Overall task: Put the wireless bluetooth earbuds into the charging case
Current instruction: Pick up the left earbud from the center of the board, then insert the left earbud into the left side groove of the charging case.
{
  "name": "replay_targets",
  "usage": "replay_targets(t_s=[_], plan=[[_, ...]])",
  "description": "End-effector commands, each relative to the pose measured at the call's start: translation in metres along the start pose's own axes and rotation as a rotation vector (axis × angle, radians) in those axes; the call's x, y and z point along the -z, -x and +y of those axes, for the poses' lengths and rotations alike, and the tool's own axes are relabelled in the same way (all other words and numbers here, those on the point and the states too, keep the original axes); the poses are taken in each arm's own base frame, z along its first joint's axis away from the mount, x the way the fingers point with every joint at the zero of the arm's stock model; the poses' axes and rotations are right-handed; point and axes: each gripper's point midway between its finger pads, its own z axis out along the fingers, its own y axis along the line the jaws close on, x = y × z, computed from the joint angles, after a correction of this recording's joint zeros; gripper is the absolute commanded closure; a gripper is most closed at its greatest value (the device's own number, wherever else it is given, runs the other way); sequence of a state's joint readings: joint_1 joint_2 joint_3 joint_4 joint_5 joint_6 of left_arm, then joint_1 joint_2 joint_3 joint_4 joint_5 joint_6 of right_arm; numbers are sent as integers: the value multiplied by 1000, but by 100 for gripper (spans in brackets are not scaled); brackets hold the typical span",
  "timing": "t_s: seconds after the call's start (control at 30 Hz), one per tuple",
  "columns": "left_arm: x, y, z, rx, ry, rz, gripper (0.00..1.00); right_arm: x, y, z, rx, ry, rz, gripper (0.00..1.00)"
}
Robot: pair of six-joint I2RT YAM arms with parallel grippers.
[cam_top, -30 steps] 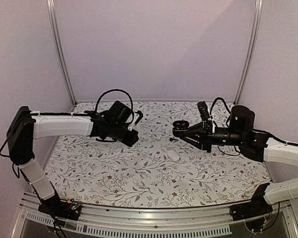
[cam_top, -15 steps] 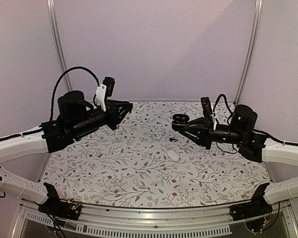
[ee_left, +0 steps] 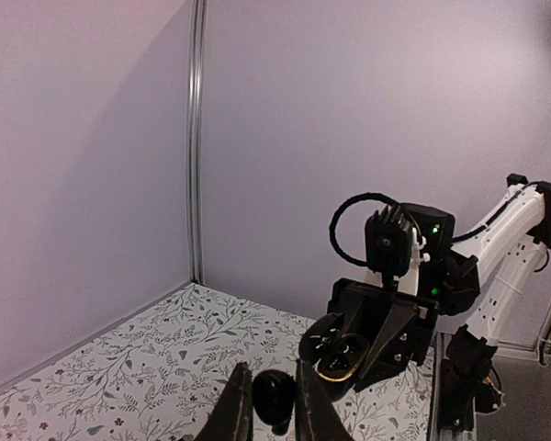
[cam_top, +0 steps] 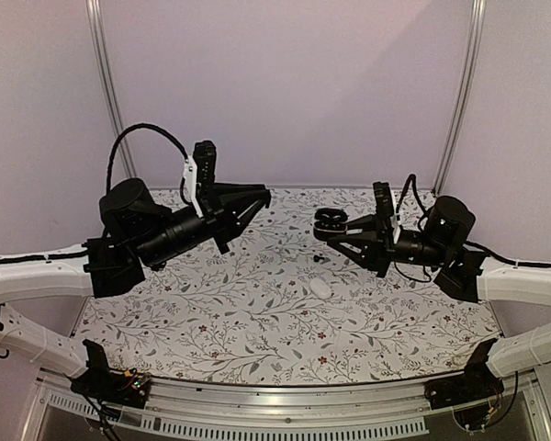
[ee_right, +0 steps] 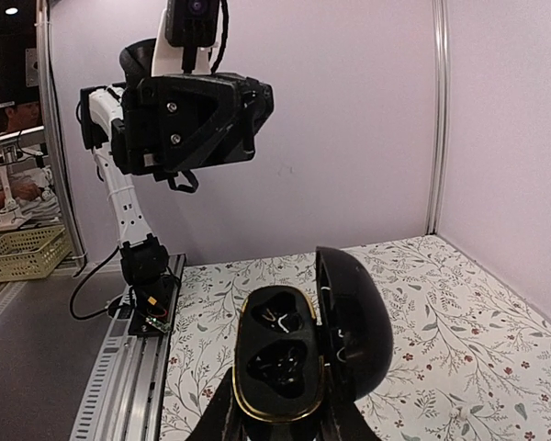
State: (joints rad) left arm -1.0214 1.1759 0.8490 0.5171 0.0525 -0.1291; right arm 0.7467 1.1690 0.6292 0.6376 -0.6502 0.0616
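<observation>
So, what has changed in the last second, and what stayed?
The left gripper, shut on one earbud, rose and moved right, toward the open charging case. The right gripper kept hold of it, raising it slightly. The other earbud and the white pebble stayed put.

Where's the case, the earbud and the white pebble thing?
case (ee_right: 277,356), right wrist view, on its open base between the wells.
earbud (ee_left: 274,411), left wrist view, on its dark round body.
white pebble (cam_top: 320,288), top view, on its middle.
</observation>
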Motion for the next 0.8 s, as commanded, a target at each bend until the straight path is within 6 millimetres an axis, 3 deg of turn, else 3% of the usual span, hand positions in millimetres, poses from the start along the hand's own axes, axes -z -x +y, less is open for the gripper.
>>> replay_targets(t_s=[0.0, 0.33, 0.77], plan=[[-11, 17, -21, -39, -66, -65, 88, -8, 15, 5, 69, 35, -38, 91], [-25, 9, -42, -39, -140, -59, 87, -17, 19, 9, 115, 56, -38, 91], [-29, 2, -60, -62, -205, -40, 88, -20, 19, 13, 256, 21, -33, 91]])
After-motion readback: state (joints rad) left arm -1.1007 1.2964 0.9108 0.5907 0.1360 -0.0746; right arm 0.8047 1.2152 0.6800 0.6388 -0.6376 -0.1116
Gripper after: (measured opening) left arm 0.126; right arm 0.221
